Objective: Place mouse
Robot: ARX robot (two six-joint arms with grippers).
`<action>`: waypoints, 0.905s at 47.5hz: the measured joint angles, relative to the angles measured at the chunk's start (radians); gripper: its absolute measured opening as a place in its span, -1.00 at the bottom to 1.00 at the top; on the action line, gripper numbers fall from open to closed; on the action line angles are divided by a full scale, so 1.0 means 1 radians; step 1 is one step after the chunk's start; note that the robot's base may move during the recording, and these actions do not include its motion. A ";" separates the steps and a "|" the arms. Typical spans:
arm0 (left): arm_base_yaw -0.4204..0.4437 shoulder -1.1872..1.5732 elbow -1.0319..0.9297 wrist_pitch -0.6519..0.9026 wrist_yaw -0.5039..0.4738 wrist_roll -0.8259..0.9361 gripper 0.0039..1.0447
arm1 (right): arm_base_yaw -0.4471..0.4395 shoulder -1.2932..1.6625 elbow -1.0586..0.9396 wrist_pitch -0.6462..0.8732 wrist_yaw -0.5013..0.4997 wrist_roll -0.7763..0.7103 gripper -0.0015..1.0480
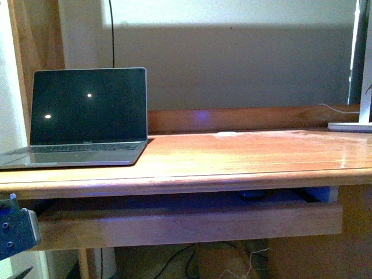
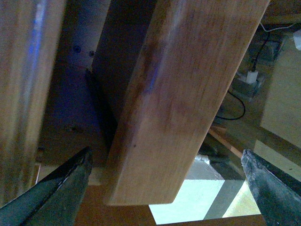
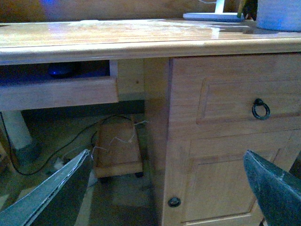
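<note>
Desk (image 1: 232, 157) of warm brown wood spans the front view, with a raised back rail along its far edge. Below its front edge hangs a pull-out tray (image 1: 192, 224), fronted by a long plain board. The right wrist view shows the desk's right-hand pedestal, with a drawer that has a dark ring pull (image 3: 261, 109) above a panelled door with a small round knob (image 3: 174, 202).

An open laptop (image 1: 87, 116) stands at the desk's left end with its screen dark but for two small bright reflections. At the right end, near the back rail, is a flat white lamp base (image 1: 350, 126). On the floor under the desk, a small wooden trolley on castors (image 3: 117, 150) sits among loose cables.

The left gripper (image 2: 165, 151) hangs below the desk by the tray's left end. Its jaws are spread wide, and an end of the tray's front board (image 2: 178, 94) shows between its two dark fingers (image 2: 56, 193); whether they touch the wood cannot be told. The right gripper (image 3: 167, 153) is also spread wide and holds nothing, facing the pedestal from low down.

The mouse (image 1: 254, 195) appears to be the low dark rounded shape on the tray, toward its right end, just behind the front board and in deep shadow. A small flat white disc (image 1: 226, 134) lies on the desk near the back rail.
</note>
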 joint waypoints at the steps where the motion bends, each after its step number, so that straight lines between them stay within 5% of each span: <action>1: -0.002 0.009 0.007 0.000 0.002 0.002 0.86 | 0.000 0.000 0.000 0.000 0.000 0.000 0.86; 20: -0.016 0.120 0.108 -0.037 0.017 0.053 0.86 | 0.000 0.000 0.000 0.000 0.000 0.000 0.86; 33: -0.051 0.015 0.119 -0.344 0.022 -0.073 0.86 | 0.000 0.000 0.000 0.000 0.000 0.000 0.86; 43: -0.121 -0.161 -0.014 -0.502 0.160 -0.223 0.86 | 0.000 0.000 0.000 0.000 0.000 0.000 0.86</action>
